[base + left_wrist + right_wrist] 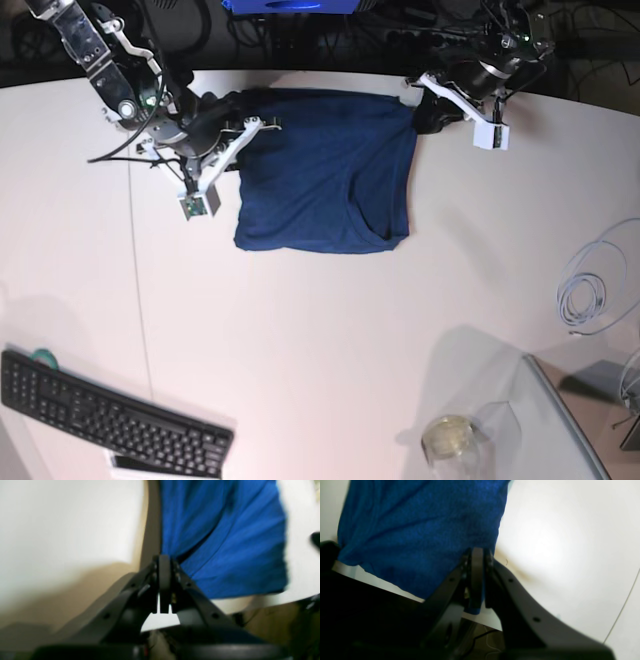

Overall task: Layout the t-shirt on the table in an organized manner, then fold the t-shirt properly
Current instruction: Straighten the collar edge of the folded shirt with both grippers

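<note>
The navy-blue t-shirt (325, 170) lies spread near the far edge of the white table (300, 340), its lower hem toward the middle. My left gripper (418, 113) is at the shirt's far right corner. In the left wrist view its jaws (164, 560) are shut together on the edge of the t-shirt (225, 542). My right gripper (238, 110) is at the far left corner. In the right wrist view it (477, 553) is shut, with nothing between the jaws. The cloth lies on the table between the two grippers.
A black keyboard (110, 420) lies at the near left. A glass jar (450, 440) and a clear tray (560, 420) stand at the near right. A coiled white cable (590, 285) lies at the right edge. The table's far edge runs just behind both grippers.
</note>
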You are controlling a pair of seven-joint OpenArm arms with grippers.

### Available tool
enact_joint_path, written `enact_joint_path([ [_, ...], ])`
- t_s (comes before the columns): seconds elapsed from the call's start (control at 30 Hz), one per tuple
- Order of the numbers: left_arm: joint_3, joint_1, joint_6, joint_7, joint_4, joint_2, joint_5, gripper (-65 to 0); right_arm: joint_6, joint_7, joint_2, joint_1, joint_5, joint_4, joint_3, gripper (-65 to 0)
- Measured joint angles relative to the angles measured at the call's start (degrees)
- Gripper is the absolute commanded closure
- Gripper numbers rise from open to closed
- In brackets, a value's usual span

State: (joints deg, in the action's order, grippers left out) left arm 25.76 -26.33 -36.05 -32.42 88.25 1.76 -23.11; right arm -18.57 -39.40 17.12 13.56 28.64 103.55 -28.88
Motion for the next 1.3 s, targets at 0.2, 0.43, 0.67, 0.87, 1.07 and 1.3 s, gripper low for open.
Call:
enact_joint_path([
  [0.2, -0.2, 0.4, 0.0, 0.2, 0.3, 0.3, 2.2, -0.2, 0.1, 0.3, 0.0, 3.2, 0.0, 3.7, -0.2, -2.3],
  [0.43, 0.1, 0.3, 0.0, 0.2, 0.3, 0.0, 3.0, -9.7, 0.3, 0.7, -0.2, 2.9, 0.6, 1.2, -6.9, -2.3],
  [0.67, -0.4, 0.4, 0.0, 0.2, 0.4, -0.1, 3.0, -9.7, 0.3, 3.2, 0.0, 1.2, -0.1, -6.0, -9.0, -2.3],
  [0.87, -0.4, 0.4, 0.0, 0.2, 0.4, 0.0, 3.0, -9.7, 0.4, 3.1, 0.2, 2.3, 0.3, -8.2, -8.8, -2.0],
  [1.07, -0.5, 0.4, 0.0, 0.2, 0.4, 0.0, 3.0, -9.7, 0.4, 3.0, 0.2, 3.1, 0.3, -8.3, -8.9, -2.0],
  [1.3, -0.5, 0.3, 0.0, 0.2, 0.4, -0.1, 3.0, -9.7, -0.4, -3.2, 0.9, 7.4, 0.0, 2.3, -4.6, -2.1],
])
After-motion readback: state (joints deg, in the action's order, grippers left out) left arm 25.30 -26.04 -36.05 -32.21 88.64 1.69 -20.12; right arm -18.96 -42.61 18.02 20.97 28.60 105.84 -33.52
